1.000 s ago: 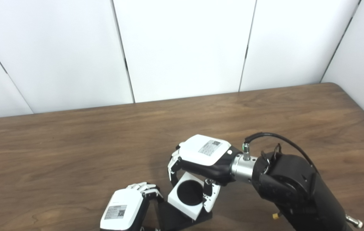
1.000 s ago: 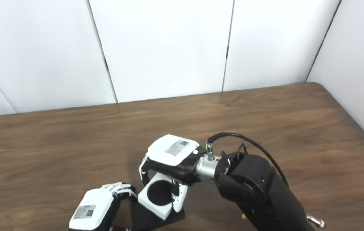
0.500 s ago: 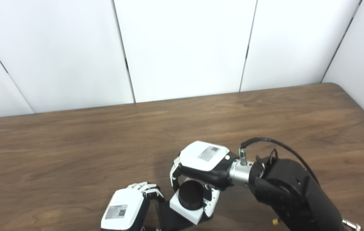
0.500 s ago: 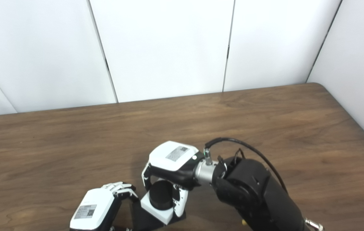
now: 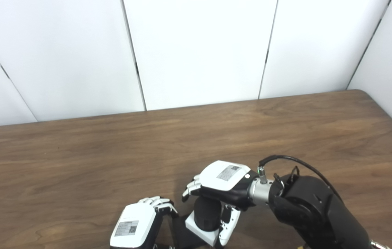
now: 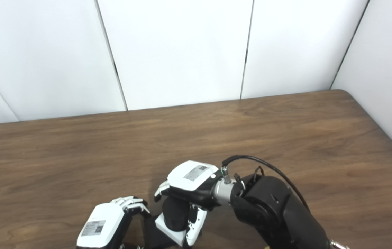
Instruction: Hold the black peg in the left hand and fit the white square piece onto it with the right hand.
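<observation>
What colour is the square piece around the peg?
White, the square piece around the black peg; clearest in the left eye view.

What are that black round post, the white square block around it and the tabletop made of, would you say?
The black peg looks like matte plastic: dull, even black, no glint. The white square piece looks like plastic too, smooth with crisp edges, possibly printed. The table shows brown wood grain with a soft sheen, whether solid wood or laminate I cannot tell.
</observation>
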Controlling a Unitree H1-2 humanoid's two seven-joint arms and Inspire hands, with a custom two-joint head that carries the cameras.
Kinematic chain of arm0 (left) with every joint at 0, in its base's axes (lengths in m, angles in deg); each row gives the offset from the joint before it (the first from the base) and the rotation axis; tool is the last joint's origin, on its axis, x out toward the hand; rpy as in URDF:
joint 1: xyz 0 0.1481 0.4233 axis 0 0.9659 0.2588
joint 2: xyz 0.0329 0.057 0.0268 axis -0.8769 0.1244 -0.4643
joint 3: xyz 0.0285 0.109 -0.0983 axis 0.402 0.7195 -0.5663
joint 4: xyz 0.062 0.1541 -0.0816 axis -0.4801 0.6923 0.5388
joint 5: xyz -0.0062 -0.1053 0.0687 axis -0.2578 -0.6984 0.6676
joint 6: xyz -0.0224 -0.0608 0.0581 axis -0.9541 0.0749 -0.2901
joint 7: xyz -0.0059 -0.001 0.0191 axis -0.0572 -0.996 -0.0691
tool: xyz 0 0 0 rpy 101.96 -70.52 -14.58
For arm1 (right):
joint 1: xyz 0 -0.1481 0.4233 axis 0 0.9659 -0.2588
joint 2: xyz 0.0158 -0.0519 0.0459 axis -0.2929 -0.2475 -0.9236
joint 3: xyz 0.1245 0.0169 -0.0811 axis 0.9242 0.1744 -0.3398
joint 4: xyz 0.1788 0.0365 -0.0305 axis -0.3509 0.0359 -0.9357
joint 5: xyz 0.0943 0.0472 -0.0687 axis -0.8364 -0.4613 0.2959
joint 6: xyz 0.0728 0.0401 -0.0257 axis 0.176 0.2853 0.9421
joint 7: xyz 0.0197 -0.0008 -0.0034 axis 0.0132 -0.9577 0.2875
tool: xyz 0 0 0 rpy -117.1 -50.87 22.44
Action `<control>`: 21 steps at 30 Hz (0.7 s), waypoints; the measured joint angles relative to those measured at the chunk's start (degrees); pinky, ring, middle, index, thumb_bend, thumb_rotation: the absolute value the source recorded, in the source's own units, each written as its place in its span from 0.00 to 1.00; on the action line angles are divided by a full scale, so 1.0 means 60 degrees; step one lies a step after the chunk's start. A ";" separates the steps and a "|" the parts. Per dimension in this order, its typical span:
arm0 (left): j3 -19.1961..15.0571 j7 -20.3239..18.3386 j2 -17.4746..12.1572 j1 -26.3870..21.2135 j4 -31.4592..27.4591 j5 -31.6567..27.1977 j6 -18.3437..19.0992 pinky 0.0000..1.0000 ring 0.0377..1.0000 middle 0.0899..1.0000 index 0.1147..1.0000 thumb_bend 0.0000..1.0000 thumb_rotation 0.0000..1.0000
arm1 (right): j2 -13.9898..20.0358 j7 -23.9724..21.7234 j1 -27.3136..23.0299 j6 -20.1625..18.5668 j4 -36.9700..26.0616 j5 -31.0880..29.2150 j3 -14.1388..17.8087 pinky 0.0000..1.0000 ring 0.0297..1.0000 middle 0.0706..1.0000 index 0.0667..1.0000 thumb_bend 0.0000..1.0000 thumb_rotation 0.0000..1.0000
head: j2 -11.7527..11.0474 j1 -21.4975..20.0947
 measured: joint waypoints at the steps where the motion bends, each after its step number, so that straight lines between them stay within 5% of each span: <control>1: 0.0000 -0.0004 0.0000 -0.0001 0.0000 0.0000 0.0002 0.84 0.83 0.75 0.42 0.51 0.05 | -0.0013 -0.0170 -0.0040 -0.0045 -0.0073 -0.0025 0.0063 0.94 0.94 0.90 0.85 1.00 0.45 | 0.0000 0.0000; 21: 0.0005 -0.0002 0.0003 -0.0040 0.0024 0.0003 0.0013 0.84 0.83 0.75 0.42 0.52 0.05 | -0.0060 -0.0957 -0.1415 -0.0879 -0.1770 -0.0416 0.0834 0.95 0.96 0.91 0.85 1.00 0.48 | -0.0059 -0.0015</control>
